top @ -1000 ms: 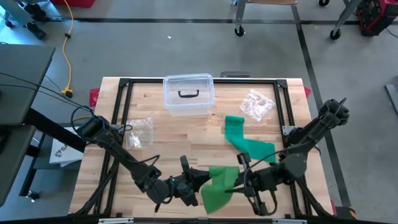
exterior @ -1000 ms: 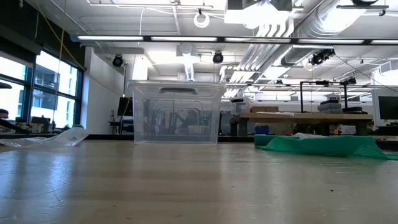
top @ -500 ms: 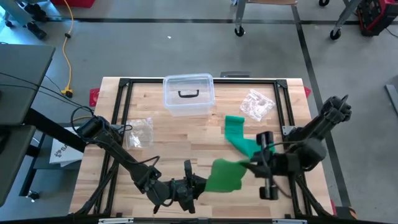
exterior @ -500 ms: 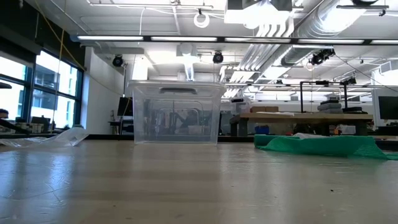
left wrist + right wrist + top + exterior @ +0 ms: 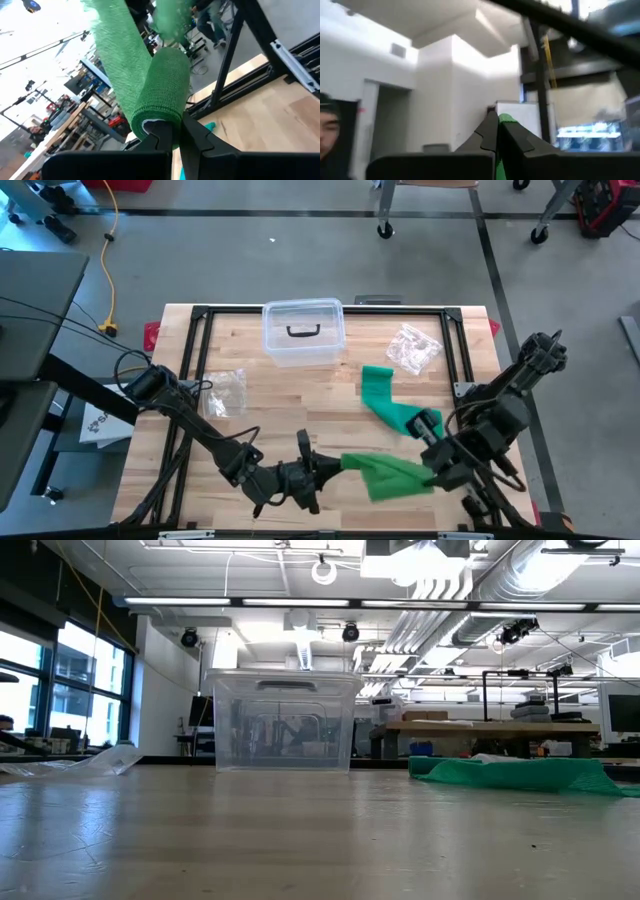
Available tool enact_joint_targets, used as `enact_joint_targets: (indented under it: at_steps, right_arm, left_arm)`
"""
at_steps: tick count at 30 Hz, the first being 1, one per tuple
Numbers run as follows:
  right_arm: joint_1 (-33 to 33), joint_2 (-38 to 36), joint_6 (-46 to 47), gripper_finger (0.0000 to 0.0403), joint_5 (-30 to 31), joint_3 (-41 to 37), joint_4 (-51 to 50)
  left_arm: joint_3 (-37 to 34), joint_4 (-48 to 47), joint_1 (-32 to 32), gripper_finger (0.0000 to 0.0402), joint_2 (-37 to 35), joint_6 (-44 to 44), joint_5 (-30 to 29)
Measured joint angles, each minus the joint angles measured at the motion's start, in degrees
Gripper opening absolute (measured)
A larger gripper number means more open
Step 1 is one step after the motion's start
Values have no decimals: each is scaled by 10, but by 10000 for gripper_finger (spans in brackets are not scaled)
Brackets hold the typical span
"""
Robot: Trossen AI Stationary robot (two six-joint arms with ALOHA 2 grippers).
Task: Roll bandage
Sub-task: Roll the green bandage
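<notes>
The green bandage is partly wound into a roll (image 5: 162, 92), and my left gripper (image 5: 322, 470) is shut on that roll near the table's front edge. From the roll a wide loose stretch (image 5: 400, 476) runs toward the table's right, up to my right gripper (image 5: 427, 424). That gripper is shut on the bandage and tipped upward. A separate teal piece lies on the table. In the low view this teal piece (image 5: 510, 773) shows at the right. My left gripper pinches the near end of the roll (image 5: 159, 125) between its two fingers. The fingers are level and come from the table's left, along the roll, which sticks out past their tips. The roll is lifted clear of the table. My right gripper pinches the bandage (image 5: 506, 119) between its fingertips; only a small green bit shows there. The fingers slant upward. The strip is lifted at the hold, a stretch running to the roll.
A clear lidded box (image 5: 303, 332) stands at the table's far edge. Crumpled plastic bags lie at the far right (image 5: 412, 348) and at the left (image 5: 226, 392). A black frame (image 5: 200, 315) borders the table. A person (image 5: 330, 125) shows beyond the table.
My right gripper has risen, gone toward the table's right edge and tipped its fingers upward, keeping hold of the bandage. The loose green stretch, bunched beside the roll a second ago, is now drawn out to the right. The roll has stayed in place.
</notes>
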Motion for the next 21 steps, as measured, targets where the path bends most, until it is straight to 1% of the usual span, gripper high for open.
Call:
enact_joint_targets:
  at_steps: [3, 6, 8, 10, 15, 17, 21]
  right_arm:
    - [0, 6, 22, 0, -1, 0, -30]
    - [0, 19, 37, 0, -4, 0, -31]
    - [0, 25, 37, 0, -4, 0, -32]
    - [-3, 27, 30, 0, -4, 0, -32]
    - [-18, 25, 8, 0, 0, 0, -16]
    - [-25, 25, 7, 0, 1, 0, -1]
    - [-37, 34, 29, 0, -1, 0, 3]
  left_arm:
    - [0, -3, 9, 4, 0, -2, -11]
    - [0, -4, 20, 4, 0, -14, -28]
    - [0, -4, 24, 4, 0, -21, -26]
    - [0, -8, 26, 4, 0, -21, -5]
    - [0, -10, 26, 4, 0, -39, 74]
    - [0, -10, 26, 4, 0, -46, 87]
    - [0, -13, 33, 4, 3, -59, 88]
